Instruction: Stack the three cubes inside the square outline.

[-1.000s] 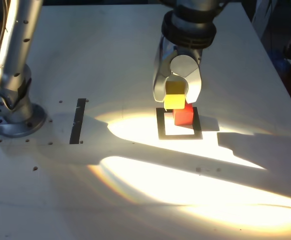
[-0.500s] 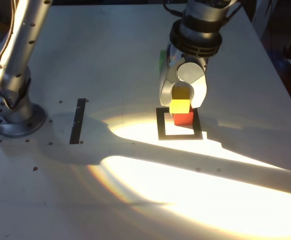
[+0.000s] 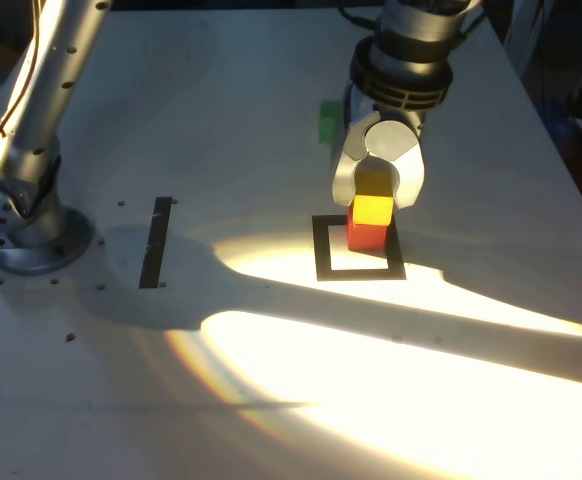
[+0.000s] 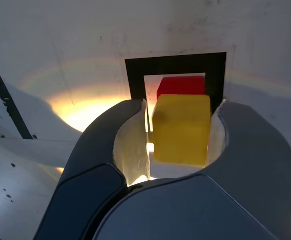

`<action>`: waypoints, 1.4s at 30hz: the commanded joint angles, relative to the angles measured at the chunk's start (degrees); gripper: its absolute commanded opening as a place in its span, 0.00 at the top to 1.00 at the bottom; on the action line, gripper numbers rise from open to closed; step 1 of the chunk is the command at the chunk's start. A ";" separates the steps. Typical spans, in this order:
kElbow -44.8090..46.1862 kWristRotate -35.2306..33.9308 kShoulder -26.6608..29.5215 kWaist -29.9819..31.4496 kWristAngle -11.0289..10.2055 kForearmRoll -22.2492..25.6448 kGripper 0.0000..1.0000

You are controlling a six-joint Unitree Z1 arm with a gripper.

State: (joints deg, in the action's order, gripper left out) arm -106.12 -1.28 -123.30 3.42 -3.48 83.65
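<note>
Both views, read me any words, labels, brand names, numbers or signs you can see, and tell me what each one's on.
None: no readable text in either view.
The yellow cube, red cube and green cube have plain faces.
The square outline, black strip, table and gripper show no lettering.
</note>
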 commanded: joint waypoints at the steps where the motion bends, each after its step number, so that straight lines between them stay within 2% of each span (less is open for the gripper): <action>1: -0.10 0.16 -0.47 -0.21 -0.19 -0.03 0.46; 8: 0.30 0.15 -0.49 -0.34 -0.18 0.36 0.43; 14: 0.44 0.22 1.50 -0.59 -1.13 0.92 0.07; 16: 0.57 0.76 2.97 -1.14 -1.51 0.97 0.01; 21: 1.00 5.88 6.79 -4.48 -2.02 0.89 0.01; 30: 6.61 21.50 11.64 -18.66 -3.71 -1.52 0.01; 35: 10.43 28.96 11.16 -25.31 -5.06 -6.88 0.01; 42: 13.76 32.96 7.42 -28.03 -5.68 -12.57 0.01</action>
State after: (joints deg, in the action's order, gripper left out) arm -92.47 31.68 -115.45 -24.52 -9.10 71.24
